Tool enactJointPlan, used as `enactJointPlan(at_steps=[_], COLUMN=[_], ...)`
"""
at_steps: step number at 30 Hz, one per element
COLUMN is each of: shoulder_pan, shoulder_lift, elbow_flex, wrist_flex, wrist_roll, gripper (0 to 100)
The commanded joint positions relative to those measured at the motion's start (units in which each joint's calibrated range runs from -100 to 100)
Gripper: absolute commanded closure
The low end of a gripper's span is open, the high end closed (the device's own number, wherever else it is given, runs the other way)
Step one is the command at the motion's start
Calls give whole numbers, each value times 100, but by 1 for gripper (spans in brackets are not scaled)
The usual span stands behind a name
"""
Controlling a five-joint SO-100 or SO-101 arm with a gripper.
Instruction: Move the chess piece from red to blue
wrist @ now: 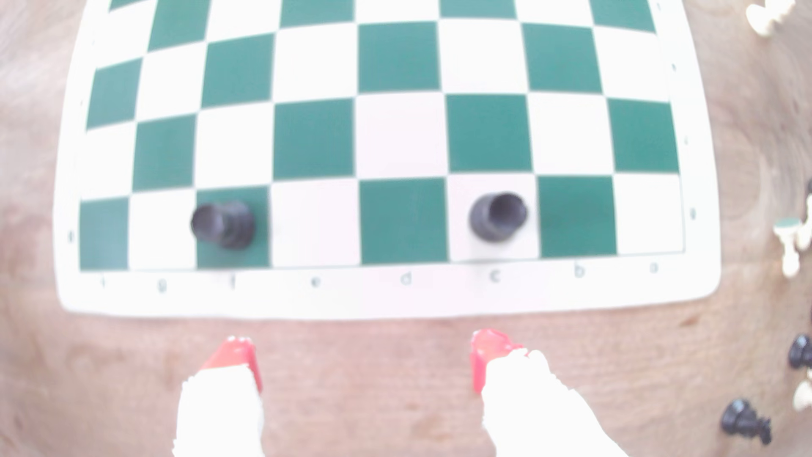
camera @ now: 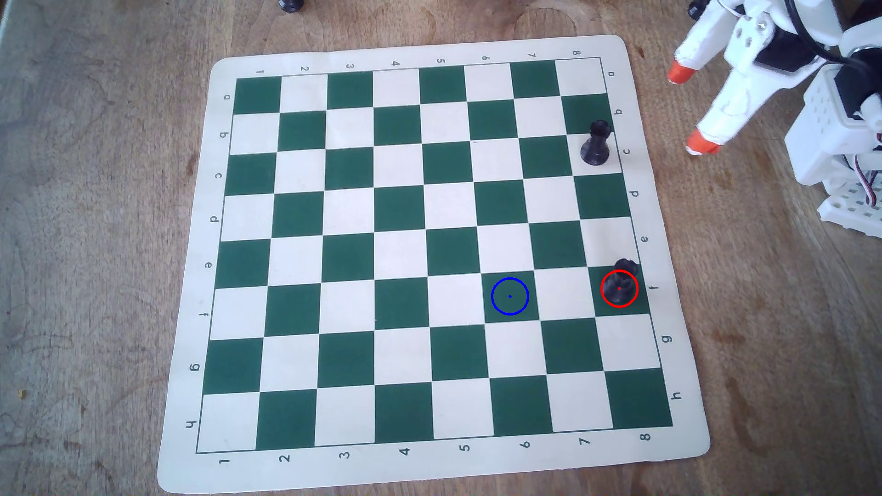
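A black rook (camera: pixel 620 284) stands on the green square f8 at the board's right edge, inside the red circle (camera: pixel 602 281). It shows at the left in the wrist view (wrist: pixel 224 225). The blue circle (camera: pixel 509 309) lies on green square f6, two squares left, with nothing on it. A second black rook (camera: pixel 595 143) stands on white c8 and shows in the wrist view (wrist: pixel 498 216). My white gripper (camera: pixel 689 112) with orange tips is open and empty, off the board's upper right over bare wood. Its fingertips (wrist: pixel 233 351) point at the board edge.
The green and white chess mat (camera: pixel 420 52) lies on a wooden table. Spare black pieces (wrist: pixel 744 422) and white pieces (wrist: pixel 793 239) stand on the wood at the right in the wrist view. The arm's white base (camera: pixel 840 143) stands right of the board.
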Motion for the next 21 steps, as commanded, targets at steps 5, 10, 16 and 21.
enactJointPlan(at_steps=[5,10,16,21], shoulder_pan=[-449,-1302,-1646,-1701], shoulder_lift=[1093,1330,1916,2323], elbow_flex=[191,662,744,1052], wrist_flex=[-157,-582,-1483,-2376], wrist_roll=[-239,-640,-947,-1050], gripper=[73,72,75,78])
